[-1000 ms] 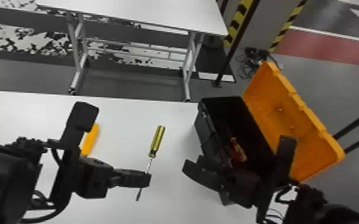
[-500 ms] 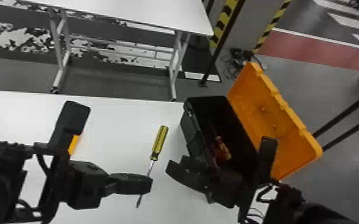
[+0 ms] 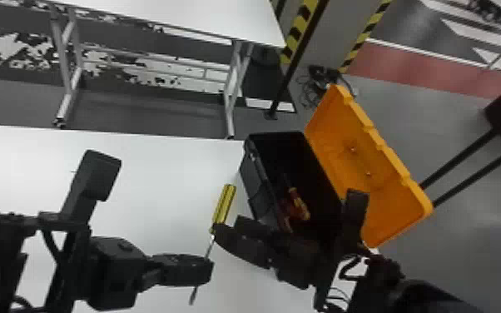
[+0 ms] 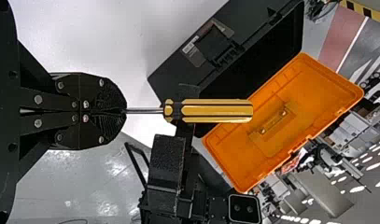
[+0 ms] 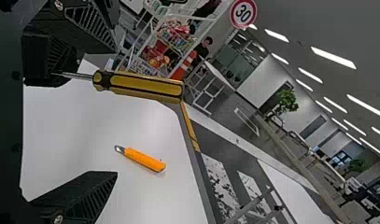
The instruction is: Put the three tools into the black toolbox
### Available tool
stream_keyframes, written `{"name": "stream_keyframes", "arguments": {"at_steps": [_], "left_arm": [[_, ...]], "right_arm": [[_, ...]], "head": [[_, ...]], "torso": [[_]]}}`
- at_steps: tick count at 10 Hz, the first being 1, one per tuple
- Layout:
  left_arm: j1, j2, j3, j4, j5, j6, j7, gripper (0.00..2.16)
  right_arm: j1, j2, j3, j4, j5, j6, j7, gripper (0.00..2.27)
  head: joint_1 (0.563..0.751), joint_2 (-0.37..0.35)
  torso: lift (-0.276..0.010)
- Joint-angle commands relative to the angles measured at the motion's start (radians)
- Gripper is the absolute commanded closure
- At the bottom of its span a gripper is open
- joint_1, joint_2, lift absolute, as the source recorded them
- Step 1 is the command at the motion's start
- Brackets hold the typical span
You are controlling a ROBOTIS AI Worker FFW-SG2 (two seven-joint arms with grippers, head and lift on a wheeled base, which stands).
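Yellow and black, the screwdriver (image 4: 215,111) is gripped by its thin shaft in the closed left gripper (image 4: 124,111), so a bump from the wide-open, empty right gripper (image 5: 116,111) could twist it loose. I count one screwdriver, one orange knife (image 5: 143,159) on the table (image 5: 71,121), one red-and-yellow tool (image 3: 299,204) inside one toolbox (image 3: 258,187).

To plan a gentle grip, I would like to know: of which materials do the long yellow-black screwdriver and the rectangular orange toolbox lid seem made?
The screwdriver's fluted yellow-black handle looks like hard, slightly glossy plastic, from its lighter streaks; its slim silvery shaft is probably polished metal, given its shine. The rectangular orange lid seems smooth moulded plastic: even colour, formed-in ridges.
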Motion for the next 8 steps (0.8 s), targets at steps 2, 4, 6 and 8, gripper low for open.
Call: {"name": "stream_keyframes", "arguments": {"at_steps": [2, 4, 6, 8], "left_arm": [[0.047, -0.004, -0.022, -0.013, -0.012, 0.004, 0.006, 1.85], [0.077, -0.003, -0.021, -0.036, -0.019, 0.004, 0.005, 1.85], [0.096, -0.001, -0.016, -0.048, -0.022, 0.004, 0.003, 1.87], [0.110, -0.001, -0.010, -0.048, -0.027, 0.004, 0.005, 1.89]], "right_arm": [[-0.003, 0.002, 0.012, 0.000, 0.002, -0.020, -0.003, 0.07], [-0.003, 0.002, 0.018, -0.006, 0.002, -0.026, -0.006, 0.12], [0.008, 0.002, 0.022, -0.017, 0.003, -0.026, -0.025, 2.13], [0.025, 0.002, 0.022, -0.032, 0.012, -0.036, -0.026, 2.24]], "head": [[0.695, -0.350], [0.695, -0.350], [0.695, -0.350], [0.695, -0.350]], "torso": [[-0.051], [-0.051], [-0.051], [-0.051]]}}
